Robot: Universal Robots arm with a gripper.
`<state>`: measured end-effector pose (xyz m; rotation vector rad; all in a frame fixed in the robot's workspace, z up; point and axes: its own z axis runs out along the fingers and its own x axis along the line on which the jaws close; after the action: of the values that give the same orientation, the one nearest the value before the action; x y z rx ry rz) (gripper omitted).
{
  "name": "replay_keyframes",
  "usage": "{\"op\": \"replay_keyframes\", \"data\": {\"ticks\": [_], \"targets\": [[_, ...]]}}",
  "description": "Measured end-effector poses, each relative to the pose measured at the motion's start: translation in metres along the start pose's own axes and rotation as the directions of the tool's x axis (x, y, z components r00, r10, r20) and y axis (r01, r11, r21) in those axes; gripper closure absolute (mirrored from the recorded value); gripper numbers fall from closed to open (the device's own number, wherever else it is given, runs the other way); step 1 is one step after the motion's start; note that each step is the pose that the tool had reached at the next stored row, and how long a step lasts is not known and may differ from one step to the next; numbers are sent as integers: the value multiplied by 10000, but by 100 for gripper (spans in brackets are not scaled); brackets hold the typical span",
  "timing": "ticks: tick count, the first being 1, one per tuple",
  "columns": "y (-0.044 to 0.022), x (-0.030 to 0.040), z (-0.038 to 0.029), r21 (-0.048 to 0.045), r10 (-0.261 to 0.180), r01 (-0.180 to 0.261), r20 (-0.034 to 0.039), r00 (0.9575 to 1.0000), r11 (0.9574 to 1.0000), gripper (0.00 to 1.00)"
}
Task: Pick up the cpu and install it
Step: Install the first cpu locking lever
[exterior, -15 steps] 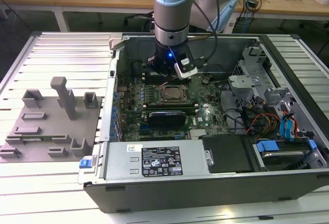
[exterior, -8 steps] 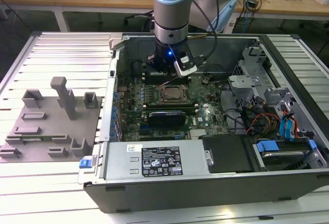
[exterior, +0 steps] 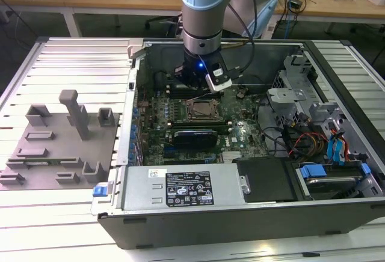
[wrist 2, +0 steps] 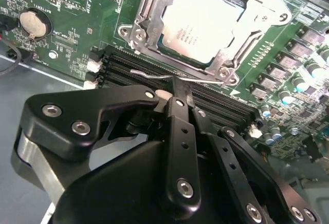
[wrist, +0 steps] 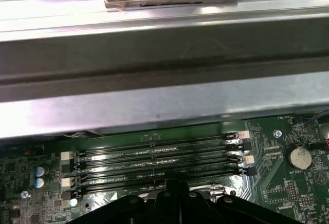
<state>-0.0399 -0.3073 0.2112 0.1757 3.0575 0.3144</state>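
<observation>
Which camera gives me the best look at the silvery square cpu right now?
The second wrist view: the silvery square cpu sits close-up inside its metal socket frame. In the exterior view it is small, just below the gripper.

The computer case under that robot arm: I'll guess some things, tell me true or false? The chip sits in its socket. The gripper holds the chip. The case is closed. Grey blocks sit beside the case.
1. The cpu sits in its socket frame: true.
2. The gripper holds the cpu: false, the cpu lies in the socket, apart from it.
3. The computer case is closed: false, it lies open, motherboard exposed.
4. Grey fixture blocks stand beside the case: true, at the exterior view's left.
</observation>
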Motion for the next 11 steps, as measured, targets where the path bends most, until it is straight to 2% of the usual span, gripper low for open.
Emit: {"op": "replay_keyframes", "data": {"ticks": [2,3,4,5,10,11], "targets": [[-2,-17,20,0,-3,3,14,10000,10000,89],[-7,-20,47,42,368,-368,130,9992,9993,89],[-8,-21,50,59,570,-571,174,9982,9984,89],[-8,-21,51,66,671,-672,198,9976,9977,89],[-8,-20,53,65,691,-693,210,9974,9976,89],[-8,-20,55,53,712,-714,278,9971,9974,89]]}}
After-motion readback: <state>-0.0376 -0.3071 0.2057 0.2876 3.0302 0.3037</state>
